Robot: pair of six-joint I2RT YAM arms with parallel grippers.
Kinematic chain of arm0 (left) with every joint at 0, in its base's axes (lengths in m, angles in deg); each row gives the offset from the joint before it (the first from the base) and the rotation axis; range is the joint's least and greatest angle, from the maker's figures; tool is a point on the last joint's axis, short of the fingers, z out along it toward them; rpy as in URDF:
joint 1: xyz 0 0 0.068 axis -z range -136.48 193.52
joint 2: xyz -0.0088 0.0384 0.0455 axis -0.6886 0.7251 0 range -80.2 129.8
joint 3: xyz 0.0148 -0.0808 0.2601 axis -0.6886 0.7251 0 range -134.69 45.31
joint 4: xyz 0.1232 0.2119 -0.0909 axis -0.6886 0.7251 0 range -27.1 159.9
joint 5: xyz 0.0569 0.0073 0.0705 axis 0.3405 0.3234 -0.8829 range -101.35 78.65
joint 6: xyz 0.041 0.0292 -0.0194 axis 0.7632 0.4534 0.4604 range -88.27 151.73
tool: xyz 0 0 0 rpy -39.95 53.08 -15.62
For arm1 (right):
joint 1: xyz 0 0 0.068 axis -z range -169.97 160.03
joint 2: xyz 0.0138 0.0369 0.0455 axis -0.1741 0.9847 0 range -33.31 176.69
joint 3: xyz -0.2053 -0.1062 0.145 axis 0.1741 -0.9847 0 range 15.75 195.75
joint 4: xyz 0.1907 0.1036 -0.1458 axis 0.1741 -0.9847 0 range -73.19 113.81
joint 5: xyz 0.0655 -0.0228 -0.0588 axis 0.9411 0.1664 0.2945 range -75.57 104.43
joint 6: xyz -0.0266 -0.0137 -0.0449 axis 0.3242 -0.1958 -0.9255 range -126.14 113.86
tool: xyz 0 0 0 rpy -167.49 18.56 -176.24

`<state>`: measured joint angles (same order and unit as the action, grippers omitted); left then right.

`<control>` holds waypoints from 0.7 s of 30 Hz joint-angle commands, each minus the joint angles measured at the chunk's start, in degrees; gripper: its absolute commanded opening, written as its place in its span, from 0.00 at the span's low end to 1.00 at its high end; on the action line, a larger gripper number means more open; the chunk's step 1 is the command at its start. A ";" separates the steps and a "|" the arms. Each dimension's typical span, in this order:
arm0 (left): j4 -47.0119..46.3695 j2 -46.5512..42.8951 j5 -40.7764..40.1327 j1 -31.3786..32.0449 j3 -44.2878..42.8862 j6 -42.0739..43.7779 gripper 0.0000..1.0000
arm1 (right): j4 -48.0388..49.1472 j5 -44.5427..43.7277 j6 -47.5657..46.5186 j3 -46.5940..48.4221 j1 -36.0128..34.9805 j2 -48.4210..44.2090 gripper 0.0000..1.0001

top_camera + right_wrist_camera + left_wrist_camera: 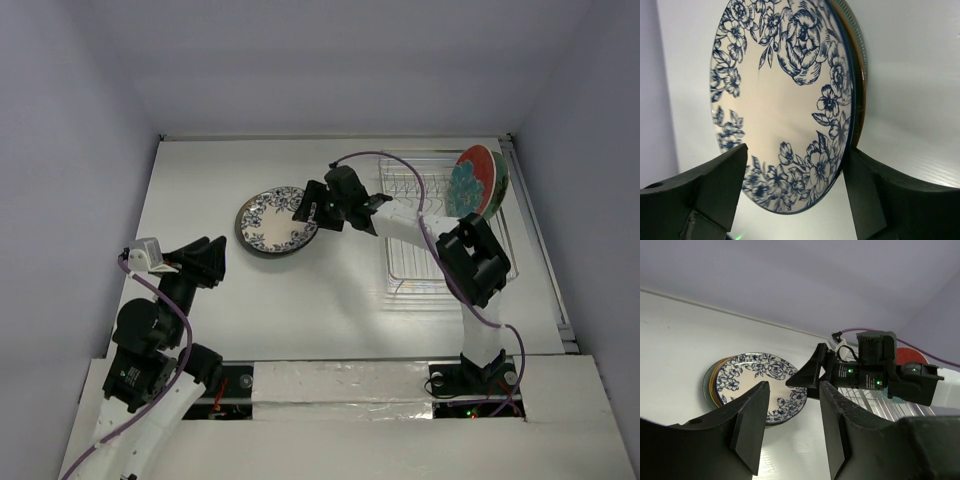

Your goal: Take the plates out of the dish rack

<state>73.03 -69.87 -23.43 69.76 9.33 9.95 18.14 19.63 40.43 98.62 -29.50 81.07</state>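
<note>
1. Nearest the bases, at the table's (300, 310) 8 o'clock, the left gripper (793, 405) hangs with its fingers partly apart and nothing between them. It faces the plate stack at its 1 o'clock.
2. At 10 o'clock lies that stack. The blue-floral plate (272, 222) is on top, glossy white with dark blue roses round its border. The brown plate (714, 390) and the teal plate (706, 387) peek out beneath it on one side, so the top plate sits slightly off-centre.
3. The right gripper (796, 155) stands at the stack's 3 o'clock rim with its jaws spread wide. It has let go, and the floral plate rests on the stack. One finger is above the plate's face and the other is down beside the rim; I cannot tell whether the lower one touches it.
4. Risk: if that lower finger pulls away at this height, it could hook the rim. That would drag the glazed plate off its off-centre seat.
5. Farther out at 3 o'clock, under the right forearm, is the wire dish rack (410, 260). At its 2 o'clock end the red-rimmed plate (470, 182), with a teal floral centre, stands on edge. The pale green plate (501, 185) stands close behind it.
6. Risk: a low swing back over the rack could knock these two upright plates. Lifting one may also tip its neighbour.
</note>
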 commanded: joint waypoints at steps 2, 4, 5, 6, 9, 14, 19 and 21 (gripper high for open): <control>-2.04 -0.75 0.21 -0.05 0.22 -0.28 0.41 | -12.06 -7.65 -10.25 5.89 -0.46 -1.19 0.82; -1.96 -0.92 0.21 -0.05 0.13 -0.28 0.41 | -16.20 -11.60 -12.36 6.86 -0.46 -2.14 0.82; -2.04 -1.01 0.21 -0.05 0.22 -0.28 0.41 | -16.73 -12.13 -12.99 6.43 -0.46 -2.85 0.82; -2.04 -1.10 0.21 -0.05 0.22 -0.19 0.41 | -17.44 -13.79 -13.51 5.99 -0.46 -3.73 0.82; -2.04 -1.19 0.21 -0.05 0.22 -0.28 0.41 | -20.95 -16.61 -15.63 5.55 -0.46 -6.71 0.82; -2.13 -1.62 0.21 -0.05 0.22 -0.28 0.41 | -23.77 -29.96 -16.33 2.13 0.58 -16.28 0.38; -2.48 -2.33 0.21 -0.05 0.39 -0.02 0.27 | -27.98 -40.33 -17.55 -3.15 9.63 -29.65 0.00; -2.75 -2.68 0.21 -0.05 0.39 0.16 0.08 | -29.13 -42.01 -18.61 -4.29 16.13 -32.20 0.00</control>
<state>72.94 -71.58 -23.47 69.76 9.35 9.82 -7.32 -12.31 24.02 96.19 -20.98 52.57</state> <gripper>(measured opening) 0.121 0.010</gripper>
